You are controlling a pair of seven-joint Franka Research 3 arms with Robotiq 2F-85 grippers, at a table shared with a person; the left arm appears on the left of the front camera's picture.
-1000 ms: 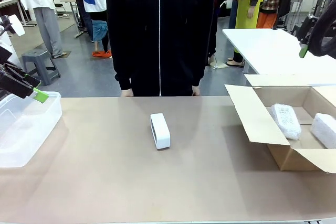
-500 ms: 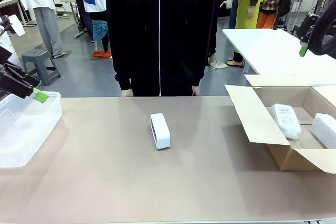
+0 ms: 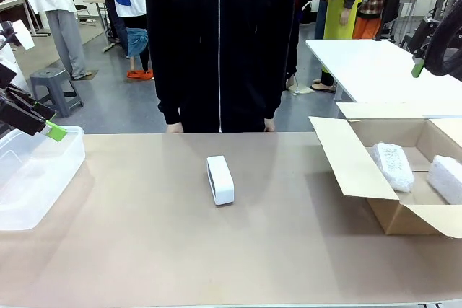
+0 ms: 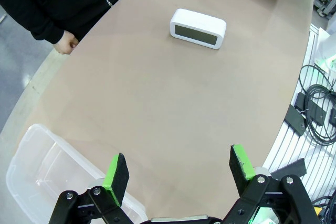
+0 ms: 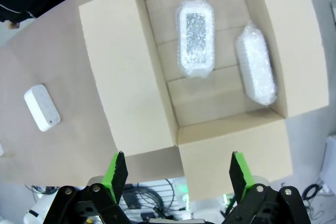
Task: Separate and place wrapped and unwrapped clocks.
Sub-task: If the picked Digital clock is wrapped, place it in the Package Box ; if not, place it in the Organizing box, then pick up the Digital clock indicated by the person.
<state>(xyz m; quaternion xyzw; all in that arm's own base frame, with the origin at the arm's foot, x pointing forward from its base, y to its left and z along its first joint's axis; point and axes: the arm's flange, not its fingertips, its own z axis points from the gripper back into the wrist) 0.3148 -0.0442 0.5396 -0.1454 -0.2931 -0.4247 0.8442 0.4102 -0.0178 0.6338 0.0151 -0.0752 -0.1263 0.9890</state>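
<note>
Both wrapped clocks already lie inside the cardboard box (image 5: pixel 126 77): the bundle with the grey speckled patch (image 5: pixel 196 40) nearer the box's long open flap, the plain bubble-wrap bundle (image 5: pixel 255 69) just beside it toward the opposite wall, the two roughly parallel and not touching. The unwrapped clock (image 3: pixel 220 179) is the one thing left out, standing on the bare table (image 3: pixel 144 250) well apart from the box, out beyond that open flap toward the robot's left.

The right gripper (image 5: pixel 178 174) hangs high above the box, jaws spread wide and holding nothing. The left gripper (image 4: pixel 178 174) is at the far end of the table from the box, over a clear plastic tub (image 4: pixel 42 166), its jaws just as wide apart and empty. A person (image 3: pixel 219 41) stands at the far edge, on the left of the box, hands off the table.

What the next move turns on: the unwrapped clock sits roughly midway between the box and the tub, its long axis running from the robot's edge toward the person and its dark display turned away from the box, toward the left gripper. The left arm looks lower and better placed, and the tub is probably the clock's destination. To pinch the thin body across its flat faces, the fingers would have to line up at right angles to that long axis
</note>
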